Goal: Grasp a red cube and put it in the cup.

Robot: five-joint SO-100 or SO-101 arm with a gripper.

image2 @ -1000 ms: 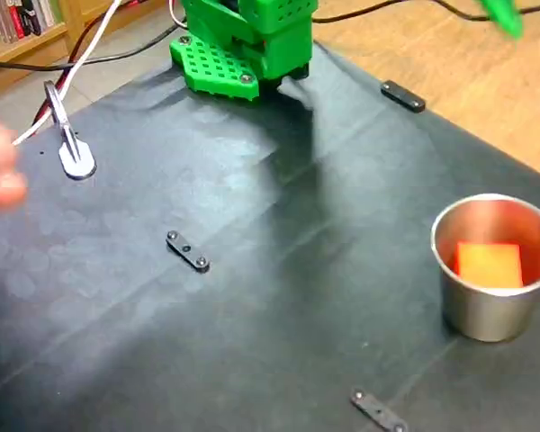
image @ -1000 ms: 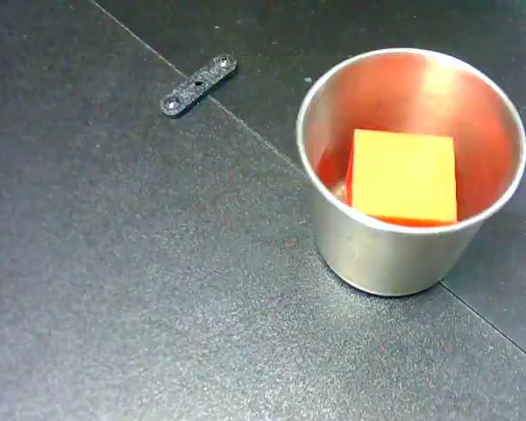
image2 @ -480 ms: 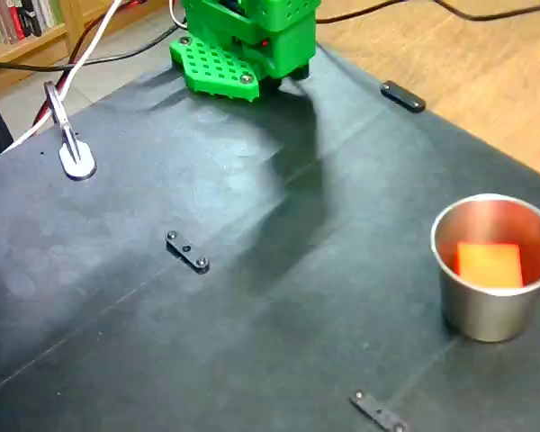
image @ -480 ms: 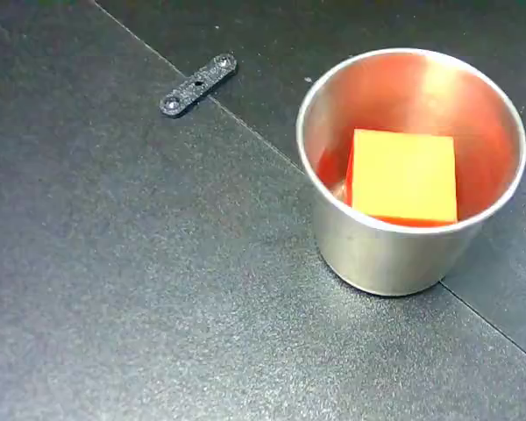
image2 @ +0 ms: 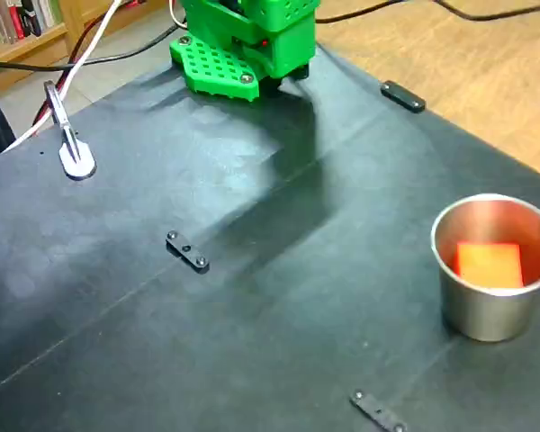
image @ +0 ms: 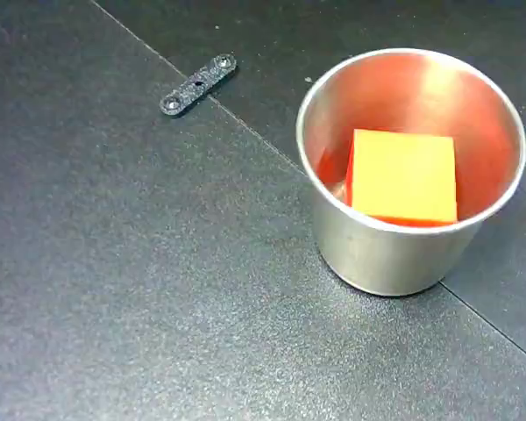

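Fixed view, close to the tabletop and looking down at an angle: the cup (image: 410,171), shiny steel with a rolled rim, stands upright on a dark mat (image: 140,263) at the right of the picture. The red cube (image: 403,175) lies inside it, its top face lit orange and sitting below the rim, with red reflections on the cup's inner wall. A small black flat bracket (image: 198,84) with screw holes lies well apart, up and to the left, on a seam in the mat. No arm or gripper appears here. Fixed view from farther back: the same cup (image2: 495,270) stands near the right edge of the mat with the cube (image2: 489,265) inside it. The arm's green base (image2: 247,40) sits at the far end of the mat, well apart from the cup, and only its lower part shows. The gripper is outside both pictures, so whether its claw is spread or pressed together cannot be told. Judging from this, the cube is already in the cup and the task looks finished, with nothing left.
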